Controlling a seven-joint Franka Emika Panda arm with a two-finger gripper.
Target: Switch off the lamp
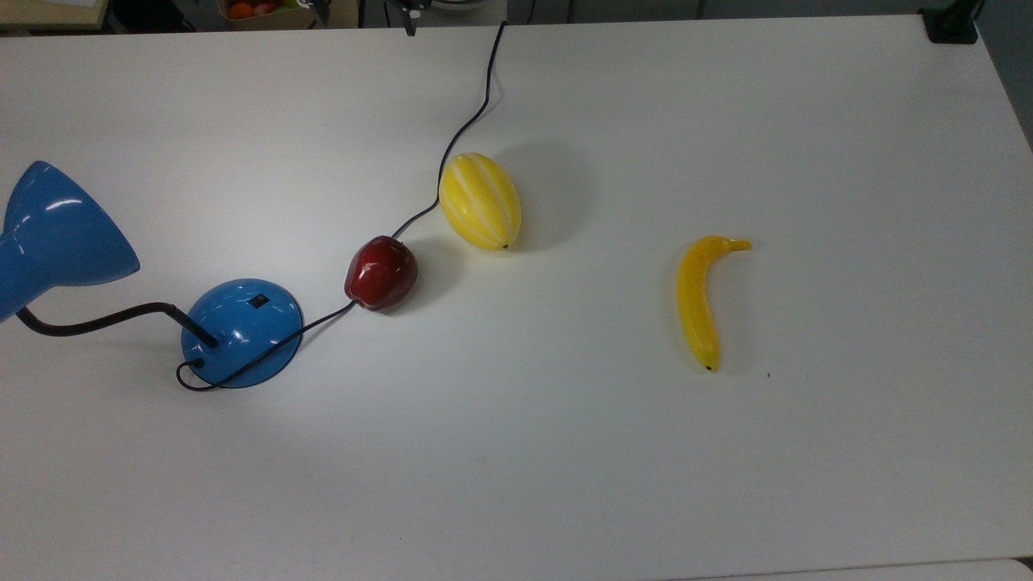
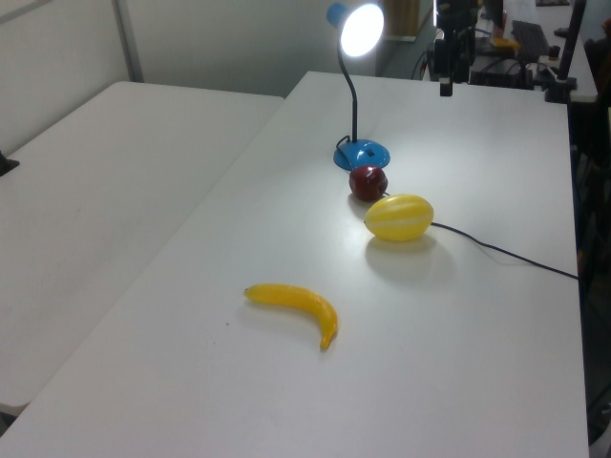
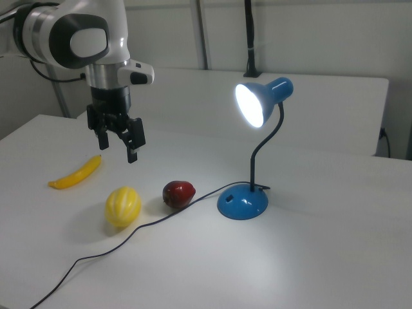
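Note:
The blue lamp stands on the white table with its light on. In the right view its cone shade (image 3: 261, 103) glows, held above the round base (image 3: 243, 201) by a black bendy neck. The top view shows the dome base (image 1: 242, 327) with a small black switch (image 1: 258, 302) on top and the shade (image 1: 56, 234) at the top view's left edge. My gripper (image 3: 118, 145) hangs open in the air above the table, well to the right view's left of the lamp, at the top view's upper edge. Nothing is between its fingers. In the left view the gripper (image 2: 447, 84) hovers to the right of the lamp base (image 2: 362, 153).
A red apple (image 1: 381, 273) lies close beside the base, touching the black cord (image 1: 476, 113). A yellow striped melon (image 1: 480, 202) sits just past it. A banana (image 1: 700, 298) lies farther to the top view's right. A black clamp (image 1: 952, 24) grips the far corner.

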